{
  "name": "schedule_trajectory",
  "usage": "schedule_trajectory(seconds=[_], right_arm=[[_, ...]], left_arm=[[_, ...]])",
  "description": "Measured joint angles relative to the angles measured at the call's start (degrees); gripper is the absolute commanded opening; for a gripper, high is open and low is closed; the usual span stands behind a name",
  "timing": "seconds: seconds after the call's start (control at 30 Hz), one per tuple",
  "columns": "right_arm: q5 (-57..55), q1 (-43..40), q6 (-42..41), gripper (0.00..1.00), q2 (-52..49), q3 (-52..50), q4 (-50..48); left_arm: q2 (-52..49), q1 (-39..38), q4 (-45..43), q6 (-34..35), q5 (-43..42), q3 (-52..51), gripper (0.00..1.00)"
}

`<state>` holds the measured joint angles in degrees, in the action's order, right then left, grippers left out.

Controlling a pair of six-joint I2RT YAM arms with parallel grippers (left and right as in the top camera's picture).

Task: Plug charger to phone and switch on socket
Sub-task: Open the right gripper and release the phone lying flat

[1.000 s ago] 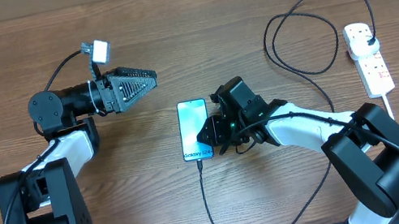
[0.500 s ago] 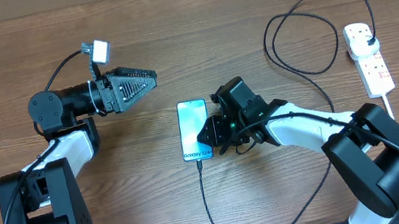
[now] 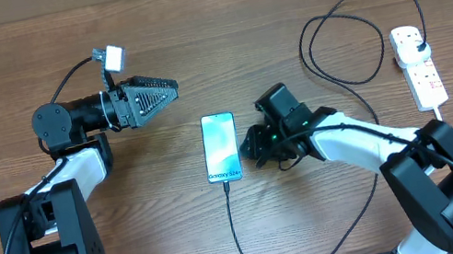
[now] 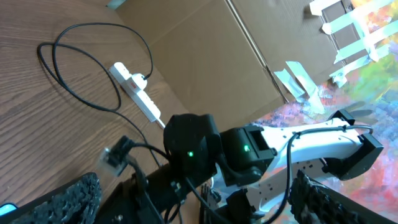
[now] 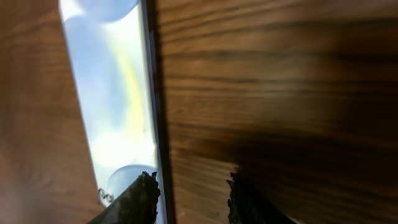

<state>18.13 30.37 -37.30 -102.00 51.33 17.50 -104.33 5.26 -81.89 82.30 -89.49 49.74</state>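
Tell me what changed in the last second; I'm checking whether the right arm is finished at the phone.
The right fingers drew back rightward from the phone's right edge; they stand apart, holding nothing. The phone, the charger at its bottom edge, the socket and the left fingers stayed put.

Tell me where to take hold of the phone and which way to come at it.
I would grip the phone across its two long edges near mid-length, coming straight down from above. It lies flat, screen up, on the table, so only the thin sides offer purchase, and the charger cable occupies its bottom short edge.
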Motion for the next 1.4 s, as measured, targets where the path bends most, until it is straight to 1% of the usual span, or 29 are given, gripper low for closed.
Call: schedule_trajectory(seconds=[0.13, 0.17, 0.23, 0.4, 0.53, 0.93, 1.1, 1.23, 1.3, 1.4], right_arm=[[-0.5, -1.2, -0.2, 0.41, 0.3, 0.0, 0.6], [-0.5, -1.4, -0.3, 0.46, 0.3, 0.0, 0.7], [-0.6, -1.4, -0.6, 0.51, 0.4, 0.1, 0.6], [-0.9, -1.4, -0.5, 0.50, 0.6, 0.2, 1.0], [-0.9, -1.4, -0.5, 0.53, 0.6, 0.2, 1.0], [-0.9, -1.4, -0.6, 0.52, 0.6, 0.4, 1.2], [-1.0, -1.4, -0.6, 0.54, 0.6, 0.4, 1.3], [-0.8, -1.4, -0.7, 0.66, 0.7, 0.5, 1.3], [-0.7, -1.4, -0.7, 0.68, 0.9, 0.6, 1.4], [-0.6, -1.4, -0.6, 0.68, 0.9, 0.7, 1.4]], left_arm=[[0.0, 0.0, 0.0, 0.0, 0.0, 0.0, 1.00], [0.0, 0.0, 0.0, 0.0, 0.0, 0.0, 0.99], [0.0, 0.0, 0.0, 0.0, 0.0, 0.0, 0.99], [0.0, 0.0, 0.0, 0.0, 0.0, 0.0, 0.99], [0.0, 0.0, 0.0, 0.0, 0.0, 0.0, 1.00], [0.0, 0.0, 0.0, 0.0, 0.0, 0.0, 1.00], [0.0, 0.0, 0.0, 0.0, 0.0, 0.0, 1.00], [0.0, 0.0, 0.0, 0.0, 0.0, 0.0, 0.99], [0.0, 0.0, 0.0, 0.0, 0.0, 0.0, 1.00], [0.0, 0.0, 0.0, 0.0, 0.0, 0.0, 1.00]])
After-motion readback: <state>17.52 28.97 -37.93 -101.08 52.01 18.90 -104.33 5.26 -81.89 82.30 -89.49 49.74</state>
